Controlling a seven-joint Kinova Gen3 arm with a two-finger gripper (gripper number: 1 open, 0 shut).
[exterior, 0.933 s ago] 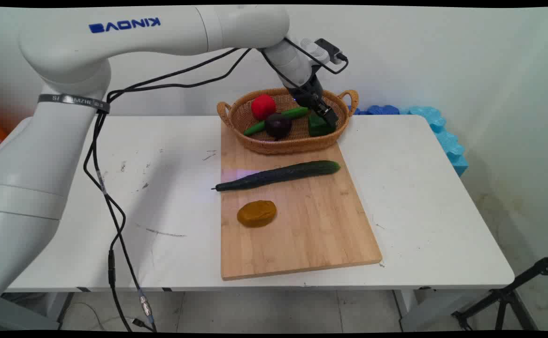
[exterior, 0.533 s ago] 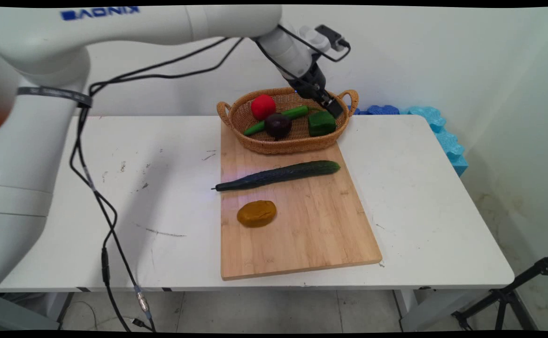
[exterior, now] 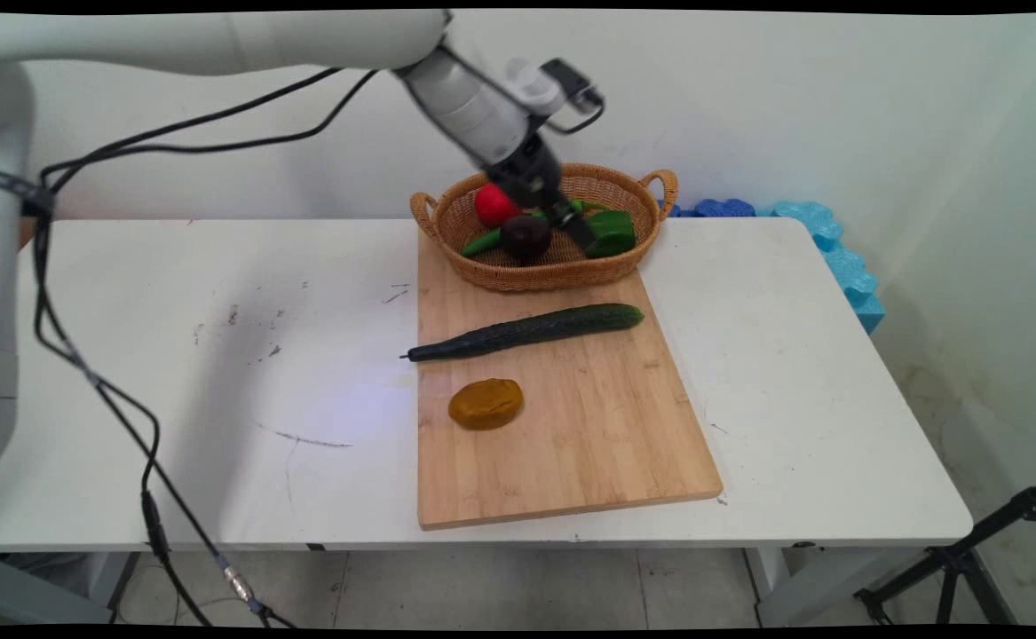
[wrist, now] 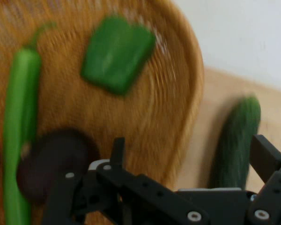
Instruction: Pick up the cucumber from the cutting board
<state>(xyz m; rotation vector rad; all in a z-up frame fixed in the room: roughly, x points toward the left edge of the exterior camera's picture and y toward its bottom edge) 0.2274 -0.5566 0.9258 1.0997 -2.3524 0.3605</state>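
Note:
My gripper (exterior: 580, 231) hangs open over the wicker basket (exterior: 526, 273), just above its near rim, with nothing between its fingers. It sits between a dark purple round vegetable (exterior: 525, 238) and a green bell pepper (exterior: 617, 232). A red round fruit (exterior: 489, 206) and a long green pepper (exterior: 480, 242) also lie in the basket. In the hand view the gripper (wrist: 192, 154) spans the basket's rim (wrist: 173, 117), with the bell pepper (wrist: 117, 54), the long pepper (wrist: 18, 122) and the purple vegetable (wrist: 51, 164) at its left and a cucumber (wrist: 236, 140) at its right.
A wooden cutting board (exterior: 589, 444) lies in front of the basket, carrying the long dark cucumber (exterior: 526, 330) and a brown-yellow lump (exterior: 485, 404). Blue foam (exterior: 837, 257) lines the table's far right edge. A black tripod leg (exterior: 970, 550) stands at the lower right.
The gripper rose off the green bell pepper at the basket's right, then swung left and toward the near rim, beside the purple vegetable. The things in the basket have not moved.

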